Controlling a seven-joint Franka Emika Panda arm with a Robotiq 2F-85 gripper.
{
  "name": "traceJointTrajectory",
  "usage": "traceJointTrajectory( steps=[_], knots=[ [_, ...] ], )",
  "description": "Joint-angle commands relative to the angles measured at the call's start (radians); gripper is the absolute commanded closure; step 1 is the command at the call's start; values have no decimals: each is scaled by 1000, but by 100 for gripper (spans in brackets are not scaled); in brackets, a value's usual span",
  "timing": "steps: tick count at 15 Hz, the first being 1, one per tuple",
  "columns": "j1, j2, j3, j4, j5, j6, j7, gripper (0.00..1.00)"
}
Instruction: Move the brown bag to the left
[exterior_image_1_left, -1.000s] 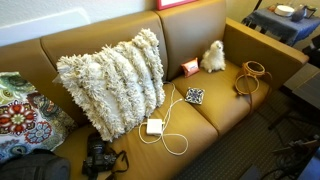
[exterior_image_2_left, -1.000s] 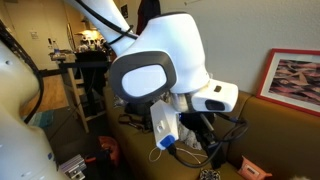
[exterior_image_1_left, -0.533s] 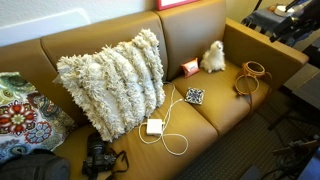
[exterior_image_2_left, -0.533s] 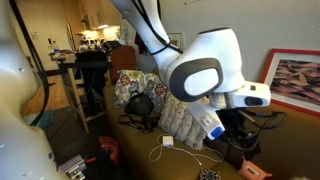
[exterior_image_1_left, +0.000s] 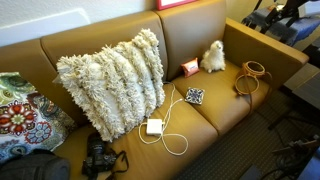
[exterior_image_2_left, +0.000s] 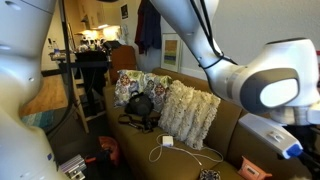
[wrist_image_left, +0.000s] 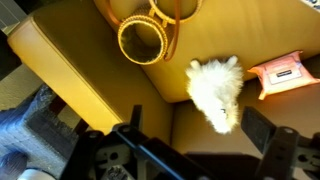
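Note:
The brown bag (exterior_image_1_left: 252, 76) lies on the sofa's right seat cushion near the armrest, its round ring rims facing up. In the wrist view the brown bag (wrist_image_left: 143, 40) sits at the top, well below the camera. My gripper (wrist_image_left: 194, 122) hangs high above the sofa, open, with nothing between its fingers (wrist_image_left: 255, 128). It stands over the white plush toy (wrist_image_left: 215, 90), apart from the bag. In an exterior view the white arm (exterior_image_2_left: 270, 90) fills the right side and hides the bag.
An orange box (exterior_image_1_left: 189, 67) and the white plush toy (exterior_image_1_left: 212, 56) rest against the backrest left of the bag. A shaggy pillow (exterior_image_1_left: 112, 82), a white charger with cable (exterior_image_1_left: 154, 126), a patterned coaster (exterior_image_1_left: 195, 96) and a black camera (exterior_image_1_left: 97, 158) lie further left.
The arm has swung to the right across an exterior view, uncovering the pillows and camera. The things on the sofa have not moved. The gripper stays open.

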Motion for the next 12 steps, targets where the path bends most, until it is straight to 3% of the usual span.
traceJointTrajectory(
  steps=[1, 8, 9, 10, 12],
  knots=[
    [-77, 196, -19, 249, 22, -119, -12, 0],
    [-210, 445, -31, 513, 28, -233, -8, 0],
    [-221, 460, -24, 529, 29, -252, -18, 0],
    [-198, 415, -39, 458, 15, -202, -5, 0],
    [-208, 451, -38, 493, 15, -214, -4, 0]
  ],
)
